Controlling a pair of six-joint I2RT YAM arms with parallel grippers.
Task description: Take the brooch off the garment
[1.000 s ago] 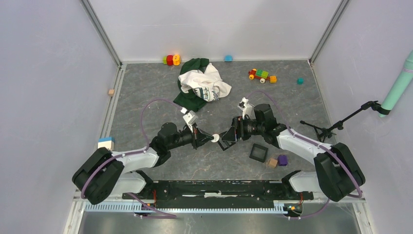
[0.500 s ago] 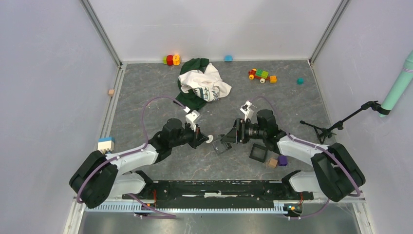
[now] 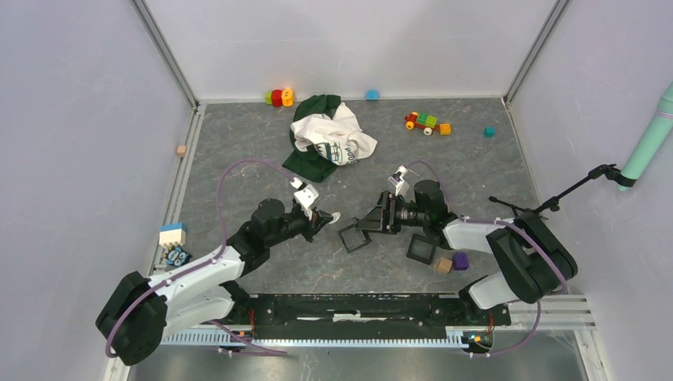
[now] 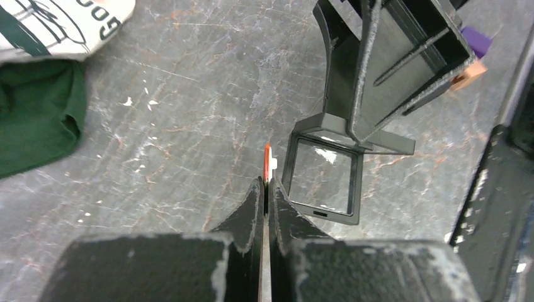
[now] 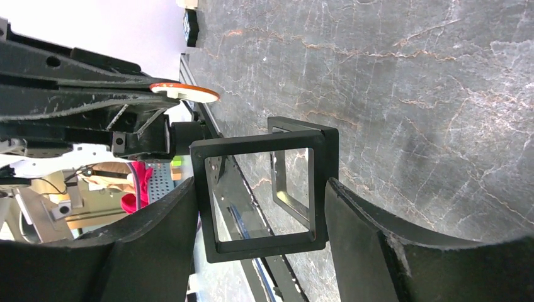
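The garment (image 3: pixel 329 139), a crumpled green and cream shirt, lies at the back of the table; its edge shows in the left wrist view (image 4: pixel 38 94). My left gripper (image 3: pixel 327 218) (image 4: pixel 265 182) is shut on the brooch (image 4: pixel 267 160), a thin orange disc with a white back, seen edge-on and well clear of the shirt. The brooch also shows in the right wrist view (image 5: pixel 186 93). My right gripper (image 3: pixel 371 224) (image 5: pixel 261 185) holds an open black frame box (image 3: pixel 353 236) (image 5: pixel 261 195) (image 4: pixel 324 179) low over the table, just right of the brooch.
A second black square box (image 3: pixel 421 248), a purple cube (image 3: pixel 460 260) and a tan cube (image 3: pixel 443 265) lie near the right arm. A toy train (image 3: pixel 427 121) and small blocks (image 3: pixel 278 97) sit at the back. A black stand (image 3: pixel 548 205) is at the right.
Both grippers have moved a little left. The left still holds the brooch. The right still holds the black frame box over the table.
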